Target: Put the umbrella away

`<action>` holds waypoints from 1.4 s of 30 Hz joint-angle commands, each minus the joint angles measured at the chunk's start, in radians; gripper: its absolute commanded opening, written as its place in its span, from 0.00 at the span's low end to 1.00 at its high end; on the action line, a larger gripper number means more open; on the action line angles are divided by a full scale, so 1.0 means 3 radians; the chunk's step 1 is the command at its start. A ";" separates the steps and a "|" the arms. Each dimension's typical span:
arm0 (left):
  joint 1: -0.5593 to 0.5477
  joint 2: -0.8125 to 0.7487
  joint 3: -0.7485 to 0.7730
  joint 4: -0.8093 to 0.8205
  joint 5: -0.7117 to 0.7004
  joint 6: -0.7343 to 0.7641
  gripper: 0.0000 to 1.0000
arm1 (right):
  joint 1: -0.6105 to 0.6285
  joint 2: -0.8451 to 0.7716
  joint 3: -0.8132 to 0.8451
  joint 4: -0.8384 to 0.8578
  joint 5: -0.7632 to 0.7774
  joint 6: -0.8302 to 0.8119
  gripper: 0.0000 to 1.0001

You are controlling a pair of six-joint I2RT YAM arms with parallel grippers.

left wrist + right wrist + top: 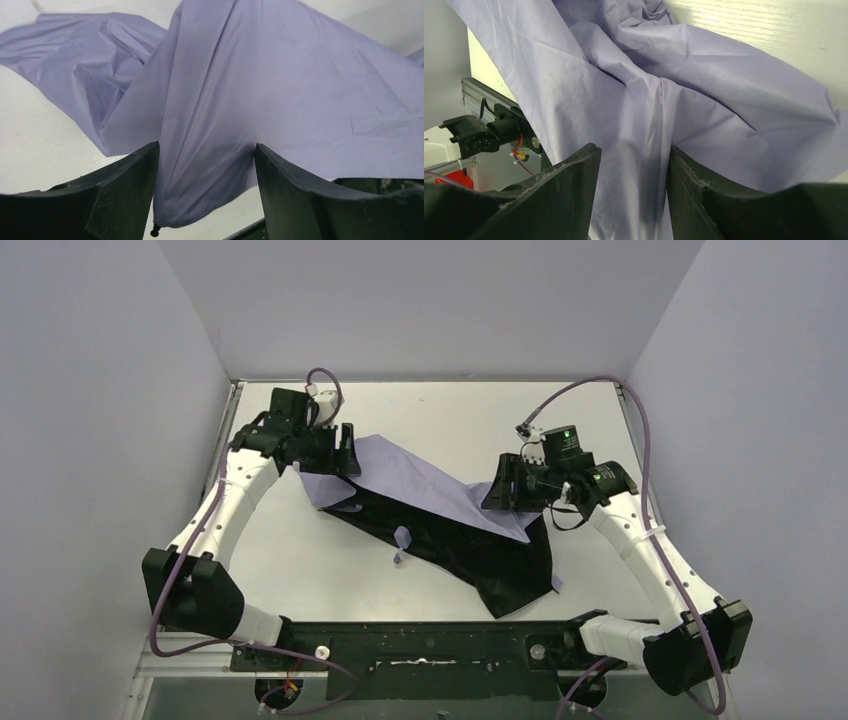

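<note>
A: Where was the limp pale lavender fabric umbrella (430,502)?
B: Spread across the middle of the white tabletop (300,575). The left claw (206,146) was closing on its far-left fabric, and the right claw (634,147) was closing on its right side.

Left hand (345,458) and right hand (497,495), both far forward, closing.

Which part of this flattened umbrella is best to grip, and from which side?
Probably grip the bunched lavender fabric at the ends of the umbrella, coming from above: it lies collapsed flat and diagonal on the table, so only raised folds give a bite. The left pincer and right pincer are each closing on such a fold.
</note>
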 commanded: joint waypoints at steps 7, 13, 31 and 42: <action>-0.0159 0.0109 -0.0190 0.0694 0.0214 -0.0151 0.53 | 0.0079 0.0247 -0.0331 0.0854 -0.0047 0.0192 0.49; -0.0465 0.0463 -0.0069 0.0860 0.0110 -0.0124 0.49 | 0.0142 0.0610 -0.0432 0.1326 0.0111 0.0240 0.45; -0.1189 0.1255 0.0020 0.1346 0.0350 -0.0193 0.50 | 0.0454 0.1764 -0.0326 0.2797 0.0501 0.0637 0.44; -0.1175 0.0601 -0.0196 0.0994 -0.0016 -0.0297 0.69 | 0.0442 0.1271 -0.0024 0.1760 0.0658 -0.0105 0.70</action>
